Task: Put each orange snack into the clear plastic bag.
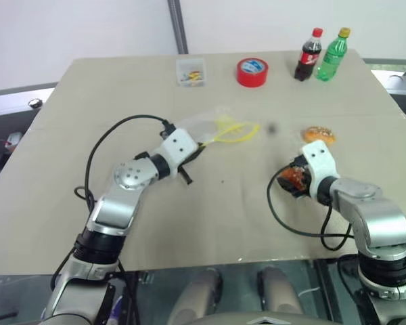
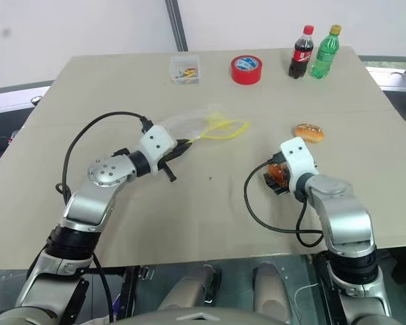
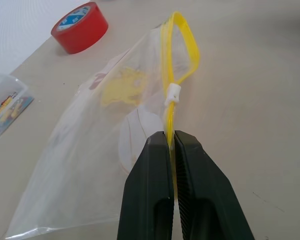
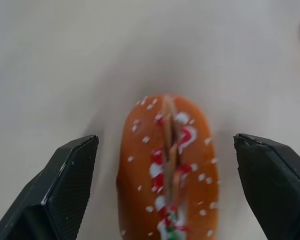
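A: Item one, nearest us: right gripper (image 4: 166,187), lower right of the head views. Its fingers (image 4: 65,187) stand wide apart, one to each side of an orange snack (image 4: 167,170) that lies lengthwise between them. We see bare table between each finger and the snack's flank, so we count this as straddled, not gripped.

B: Agreed. Our advice for the close: keep the snack centred so both pads meet its sides together, and squeeze gently, since it looks like a soft bun that could pinch out or squash.

A: Item two, mid-frame left: left gripper (image 3: 171,145), jaws together, clamped on the yellow seal strip (image 3: 182,45) of the clear plastic bag (image 3: 90,150). Past the white slider the strip bows out into a narrow loop.

B: That loop is our only way in, and we judge it tight for a snack. We'd want the left gripper to lift the strip so the mouth gapes before the right one arrives, and the snack fed in end first.

A: Item three, right of centre, beyond the right gripper: second orange snack (image 1: 319,135), lying free on the table (image 1: 223,217), well apart from the bag.

B: Item four, far edge: small clear box (image 1: 190,72), red tape roll (image 1: 252,72), cola bottle (image 1: 309,55), green bottle (image 1: 332,54). Not ours to touch.
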{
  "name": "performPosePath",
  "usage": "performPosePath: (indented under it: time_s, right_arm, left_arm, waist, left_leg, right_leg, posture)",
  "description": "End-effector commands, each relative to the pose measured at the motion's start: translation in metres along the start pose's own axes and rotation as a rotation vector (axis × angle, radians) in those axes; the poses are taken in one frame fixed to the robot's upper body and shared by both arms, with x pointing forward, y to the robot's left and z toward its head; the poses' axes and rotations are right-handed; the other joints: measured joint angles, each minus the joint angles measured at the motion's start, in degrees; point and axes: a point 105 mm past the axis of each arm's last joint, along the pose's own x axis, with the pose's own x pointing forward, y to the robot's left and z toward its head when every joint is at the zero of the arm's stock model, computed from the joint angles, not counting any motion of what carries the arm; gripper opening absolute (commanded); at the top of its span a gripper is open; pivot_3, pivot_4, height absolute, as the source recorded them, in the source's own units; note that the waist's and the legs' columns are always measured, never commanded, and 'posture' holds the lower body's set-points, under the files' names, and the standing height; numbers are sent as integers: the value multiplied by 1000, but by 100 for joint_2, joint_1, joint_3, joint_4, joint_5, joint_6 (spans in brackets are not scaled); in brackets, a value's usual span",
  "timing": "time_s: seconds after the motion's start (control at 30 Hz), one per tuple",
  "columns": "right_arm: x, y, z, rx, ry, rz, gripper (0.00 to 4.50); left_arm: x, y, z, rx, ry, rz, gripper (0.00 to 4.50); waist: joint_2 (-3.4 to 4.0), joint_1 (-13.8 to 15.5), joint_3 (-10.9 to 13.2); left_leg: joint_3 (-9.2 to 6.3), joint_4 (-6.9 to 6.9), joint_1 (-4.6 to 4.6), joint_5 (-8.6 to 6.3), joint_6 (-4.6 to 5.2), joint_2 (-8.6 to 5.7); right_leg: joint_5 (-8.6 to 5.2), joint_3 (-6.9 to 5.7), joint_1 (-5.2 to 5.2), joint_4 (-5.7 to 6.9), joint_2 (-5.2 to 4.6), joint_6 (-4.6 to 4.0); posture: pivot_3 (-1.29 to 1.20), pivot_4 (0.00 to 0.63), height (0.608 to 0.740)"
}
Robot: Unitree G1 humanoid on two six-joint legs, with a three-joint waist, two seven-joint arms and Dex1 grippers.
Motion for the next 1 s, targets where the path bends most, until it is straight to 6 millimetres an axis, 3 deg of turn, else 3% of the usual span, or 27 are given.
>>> performPosePath:
  time_s: [0.03, 0.2, 0.23, 0.37, 0.43, 0.5, 0.63, 0.8, 1.0]
  right_arm:
    - [-7, -2, 5, -34, -35, -65, 4432]
    - [-14, -6, 0, -7, -39, -99, 4432]
    - [-15, -7, -1, -1, -42, -104, 4194]
    - [-17, -8, -4, -20, -41, -91, 2779]
    - [-17, -8, -4, -39, -38, -91, 1859]
    - [-16, -4, 4, -72, -80, -59, 1073]
    - [-15, 27, 39, -106, -238, 118, 1073]
    - [-3, 43, 71, -98, -321, 198, 1073]
    - [20, 61, 76, -156, -292, 262, 1073]
  left_arm:
    - [-8, 8, 10, 26, -31, 43, 0]
    - [-8, 7, 12, 28, -44, 31, 0]
    - [-8, 7, 12, 30, -44, 24, 0]
    - [-11, 6, 10, 44, -43, 5, 0]
    - [-12, 6, 10, 50, -47, -1, 0]
    - [-15, 2, 11, 72, -82, -16, 0]
    - [-23, -5, 13, 104, -135, -43, 0]
    - [-30, -15, 21, 152, -207, -69, 0]
    - [-34, -34, 34, 138, -275, -124, 0]
  waist:
    - [0, 2, 0]
    - [0, 65, 0]
    - [0, 80, 0]
    - [0, 130, 0]
    - [0, 130, 0]
    - [0, 130, 0]
    - [0, 87, 1]
    - [-1, 114, 0]
    - [-2, 124, 0]
  left_leg:
    - [0, 1, 0, 0, 0, 0]
    - [-2, 2, 0, 0, 0, 0]
    - [-2, 2, 0, 0, 0, 0]
    - [-1, 2, 0, 0, 0, -2]
    - [-1, 2, 0, 0, 0, -2]
    - [-1, 2, 0, 0, 0, -2]
    - [-1, 2, 0, 0, 0, -2]
    - [3, 2, 6, 0, 0, 7]
    - [-9, 2, -3, 0, 2, -7]
  right_leg:
    - [0, 0, 0, 0, 0, 0]
    - [0, -2, 0, 1, 5, 0]
    - [0, -1, 1, 0, 5, 0]
    - [0, -2, 1, 0, 12, 0]
    - [0, -2, 1, -1, 12, 0]
    - [0, -2, 1, -1, 11, 0]
    - [0, -1, 1, -1, 7, 0]
    - [1, 0, 5, 0, 2, -1]
    - [1, -12, 9, -14, 5, -1]
  posture:
    - [0, 150, 710]
    - [0, 150, 710]
    - [0, 150, 710]
    - [0, 150, 710]
    - [0, 150, 710]
    - [0, 150, 710]
    - [0, 150, 710]
    - [0, 150, 710]
    - [0, 150, 710]
